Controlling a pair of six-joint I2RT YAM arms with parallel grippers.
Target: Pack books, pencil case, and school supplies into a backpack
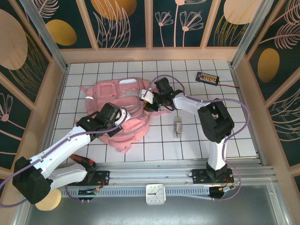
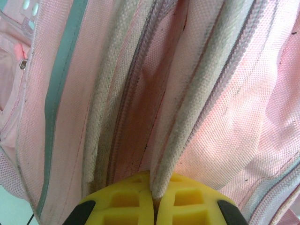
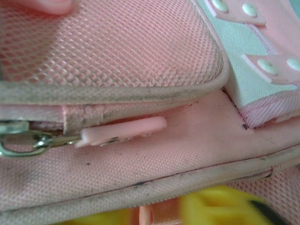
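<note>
Yellow pads (image 2: 117,201) of the left gripper (image 2: 153,206), nearest the left wrist lens, meet with no gap and pinch a grey-white piped seam (image 2: 187,117) of the backpack (image 2: 243,93), whose pink woven cloth folds beside a dark zipper track (image 2: 133,89). Right wrist view: a pink mesh pocket (image 3: 108,42) edged in soiled pale piping sits above a pink zipper pull (image 3: 124,131) hung from a metal ring (image 3: 14,140). Two blurred yellow fingers (image 3: 211,206) of the right gripper (image 1: 151,101) lie at the lower edge, with a gap between them. Overhead view: the backpack lies flat, left of centre on the white gridded tabletop (image 1: 234,131), with the left gripper at its near side and the right gripper at its far right edge. Its contents cannot be made out. A slim pale packet (image 1: 177,127) lies on the grid right of the backpack, well apart from a small black device with orange dots (image 1: 207,77) near the far right corner. Wood-framed dark panels (image 1: 126,21) with gold discs and pale leaf outlines wall the cell, and a white clock (image 1: 155,193) sits on the near rail between the arm bases.
</note>
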